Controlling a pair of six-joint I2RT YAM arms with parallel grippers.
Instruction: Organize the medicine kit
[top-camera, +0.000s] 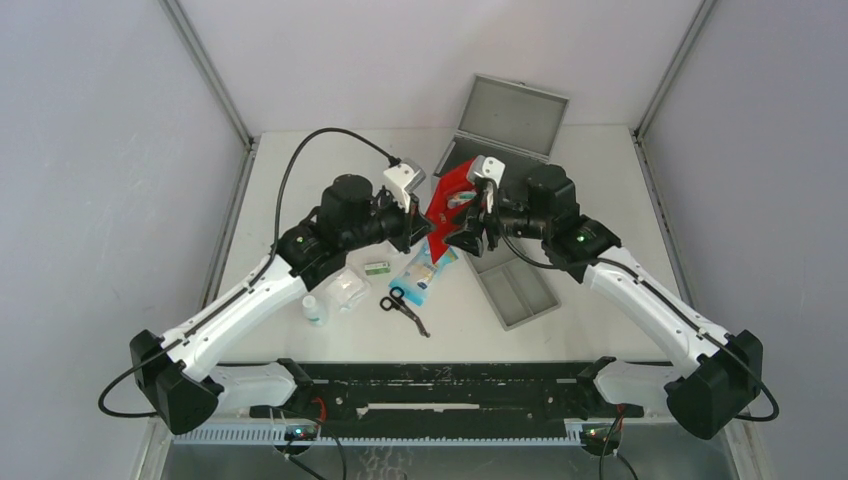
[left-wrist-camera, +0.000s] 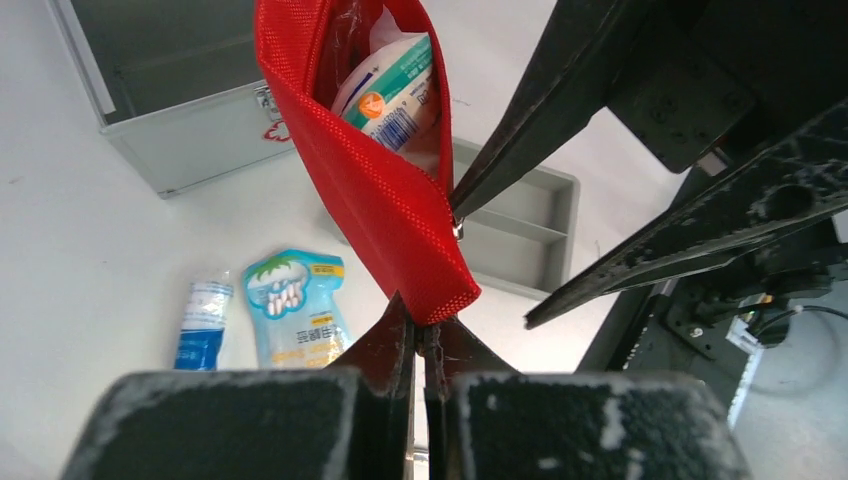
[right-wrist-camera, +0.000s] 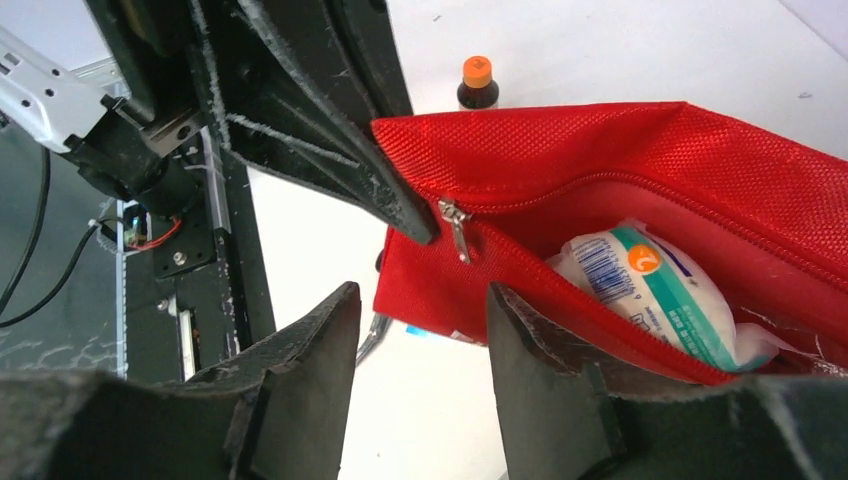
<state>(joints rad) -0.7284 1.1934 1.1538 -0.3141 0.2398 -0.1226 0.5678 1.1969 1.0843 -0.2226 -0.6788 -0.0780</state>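
**Top view:** 2 robot arms meet over the middle of the table with a red pouch (top-camera: 455, 188) raised between them. The left gripper (top-camera: 424, 226) has the pouch's near end, and the right gripper (top-camera: 468, 232) hangs just beside it. The medicine kit (top-camera: 512, 115), a grey metal box, stands at the far edge of the table with its lid thrown back, directly behind the pouch. A grey tray (top-camera: 515, 292) lies to the right. Scissors (top-camera: 403, 308), a blue-and-white packet (top-camera: 425, 272) and a small bottle (top-camera: 314, 308) sit nearer the arms.

**Left wrist:** the left claw's 2 fingers are pressed together on the pouch's lower corner, clamped on the fabric. The pouch's mouth gapes, showing a wrapped roll (left-wrist-camera: 392, 88) inside. The zip pull (left-wrist-camera: 457, 229) dangles at the seam, close to the tip of 1 finger of the right arm.

**Right wrist:** the right claw stands apart, with 1 finger on either side of the pouch's end. The pull hangs just above the gap and is not gripped.

The step in hand looks to be zipping the pouch shut before it goes into the kit. Done well, the right claw would close squarely on the small tab rather than the cloth. It would then draw along the zip line, away from the left claw, while that claw holds the fabric taut. The roll bulging at the mouth could snag the slider.
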